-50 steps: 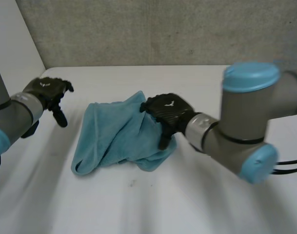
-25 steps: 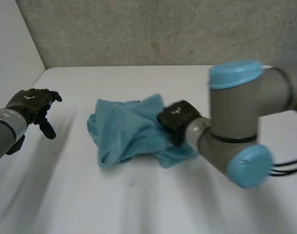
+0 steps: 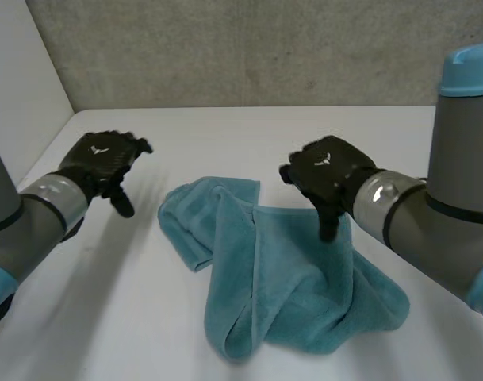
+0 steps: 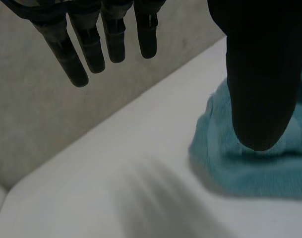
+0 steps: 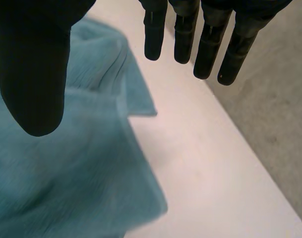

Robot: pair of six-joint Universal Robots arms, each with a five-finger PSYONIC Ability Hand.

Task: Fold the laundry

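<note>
A teal towel (image 3: 289, 278) lies rumpled and partly spread on the white table (image 3: 130, 333), one folded lobe reaching toward the left hand. My right hand (image 3: 328, 171) hovers over the towel's far right edge, open, thumb pointing down. In the right wrist view its straight fingers (image 5: 205, 44) and thumb stand apart above the towel (image 5: 66, 173), with nothing between them. My left hand (image 3: 98, 159) is open over bare table, left of the towel and apart from it. In the left wrist view, the towel (image 4: 250, 168) lies beyond that hand's thumb (image 4: 262, 74).
A grey wall (image 3: 265, 48) runs along the table's far edge. A white side panel (image 3: 19, 95) borders the table at the left. Bare table lies in front of and left of the towel.
The right hand has let go of the towel and risen above it. The towel has shifted nearer and to the right and spread out. The left hand has come back toward the towel.
</note>
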